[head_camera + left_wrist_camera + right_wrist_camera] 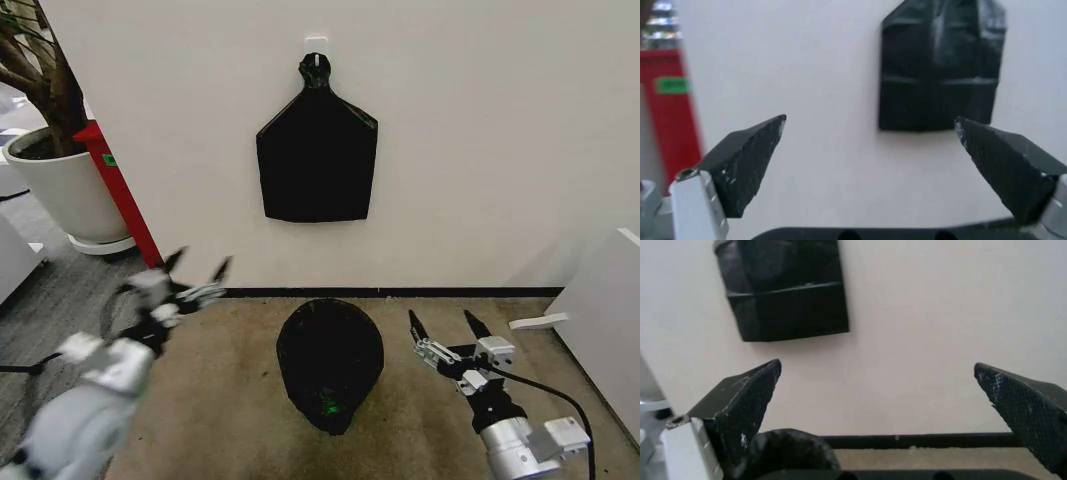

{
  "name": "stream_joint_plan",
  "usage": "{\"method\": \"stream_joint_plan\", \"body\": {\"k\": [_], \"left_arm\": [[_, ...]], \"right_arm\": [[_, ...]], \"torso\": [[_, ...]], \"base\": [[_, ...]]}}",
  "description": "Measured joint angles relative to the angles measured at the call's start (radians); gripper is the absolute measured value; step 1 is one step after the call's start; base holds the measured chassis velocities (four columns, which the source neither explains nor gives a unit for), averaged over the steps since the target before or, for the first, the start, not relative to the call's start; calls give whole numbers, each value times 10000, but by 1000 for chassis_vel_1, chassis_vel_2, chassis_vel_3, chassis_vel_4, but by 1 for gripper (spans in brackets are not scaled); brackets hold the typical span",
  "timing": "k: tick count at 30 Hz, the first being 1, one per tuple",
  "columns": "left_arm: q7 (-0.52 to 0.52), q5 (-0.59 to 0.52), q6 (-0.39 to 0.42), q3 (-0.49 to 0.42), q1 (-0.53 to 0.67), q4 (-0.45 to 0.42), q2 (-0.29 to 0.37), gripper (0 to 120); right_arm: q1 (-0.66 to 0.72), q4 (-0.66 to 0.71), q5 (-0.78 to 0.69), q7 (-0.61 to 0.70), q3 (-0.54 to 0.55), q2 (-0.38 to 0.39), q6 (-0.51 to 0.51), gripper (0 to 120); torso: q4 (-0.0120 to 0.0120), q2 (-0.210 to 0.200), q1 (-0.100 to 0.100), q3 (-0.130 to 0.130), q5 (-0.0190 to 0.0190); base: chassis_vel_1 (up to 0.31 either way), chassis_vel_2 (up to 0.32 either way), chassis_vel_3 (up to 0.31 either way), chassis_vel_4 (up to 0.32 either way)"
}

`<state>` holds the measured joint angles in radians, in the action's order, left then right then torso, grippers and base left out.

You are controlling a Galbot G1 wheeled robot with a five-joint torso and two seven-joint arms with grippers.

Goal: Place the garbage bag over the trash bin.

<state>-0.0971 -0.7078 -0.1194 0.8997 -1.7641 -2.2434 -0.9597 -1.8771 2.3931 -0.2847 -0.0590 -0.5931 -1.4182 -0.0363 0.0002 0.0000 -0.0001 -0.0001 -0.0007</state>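
Both claws, left (196, 270) and right (449, 326), hang released flanking the glossy black garbage bag (330, 362) already shrouding the floor bin, apparently finished.

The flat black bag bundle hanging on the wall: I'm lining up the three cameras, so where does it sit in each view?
Head view: bag bundle at upper centre, hung from a wall hook.
Left wrist view: upper right, above the open left gripper.
Right wrist view: upper left, above the open right gripper.
Shared landmark: the bundle's straight bottom edge against the white wall.
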Motion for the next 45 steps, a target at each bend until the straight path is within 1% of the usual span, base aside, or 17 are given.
{"method": "stream_joint_plan", "body": {"k": [1, 3, 4, 7, 8, 9, 11, 12, 16, 19, 22, 45], "left_arm": [[-92, 3, -3, 395, -459, -209, -337, 100], [-173, 139, -35, 799, -1168, -569, -941, 100], [-270, 534, -159, 928, -1779, -805, -1502, 100], [-415, 1404, -675, 732, -2997, -1215, -2659, 100], [-415, 1404, -675, 732, -2997, -1215, -2659, 100], [-432, 1517, -746, 650, -3254, -1345, -2864, 100], [-481, 1862, -954, 383, -3907, -1685, -3404, 100], [-500, 1974, -1059, 329, -4077, -1730, -3538, 100], [-493, 2099, -1119, 313, -4152, -1777, -3586, 100], [-347, 2243, -970, 293, -3964, -1769, -3421, 100], [-233, 2320, -869, 246, -3873, -1733, -3341, 100], [-187, 2282, -819, 206, -3797, -1685, -3290, 100]], "right_arm": [[-110, -75, 15, -95, -102, -147, -167, 100], [-319, -191, -20, -240, -297, -336, -391, 100], [-506, -295, -98, -452, -491, -460, -574, 100], [-986, -402, -465, -1177, -1029, -650, -907, 100], [-986, -402, -465, -1177, -1029, -650, -907, 100], [-1088, -391, -584, -1284, -1156, -678, -948, 100], [-1480, -240, -1057, -1616, -1553, -754, -1072, 100], [-1637, -169, -1195, -1728, -1666, -772, -1120, 100], [-1966, 17, -1387, -1991, -1749, -820, -1225, 100], [-2065, 105, -1292, -2004, -1595, -892, -1249, 100], [-2073, 119, -1195, -1994, -1542, -912, -1252, 100], [-2035, 128, -1170, -1940, -1511, -900, -1224, 100]], "torso": [[-3, 0, 0, 0, -1], [0, 1, 0, -1, 11], [-3, 1, 0, -1, 5], [0, 0, -1, -1, 5], [0, 0, -1, -1, 5], [2, 1, 0, -1, 3], [0, 2, -1, -1, 16], [-1, 1, 0, -1, 10], [-3, 1, -1, 0, 8], [-5, 1, 0, 1, 8], [-4, 1, -1, 1, 7], [-3, 0, 0, 1, 7]], "base": [[0, 0, 0, 0], [0, 0, 0, 0], [0, 0, 0, 0], [0, 0, 0, 0], [0, 0, 0, 0], [0, 0, 0, 0], [0, 0, 0, 0], [0, 0, 0, 0], [0, 0, 0, 0], [0, 0, 0, 0], [0, 0, 0, 0], [0, 0, 0, 0]]}}
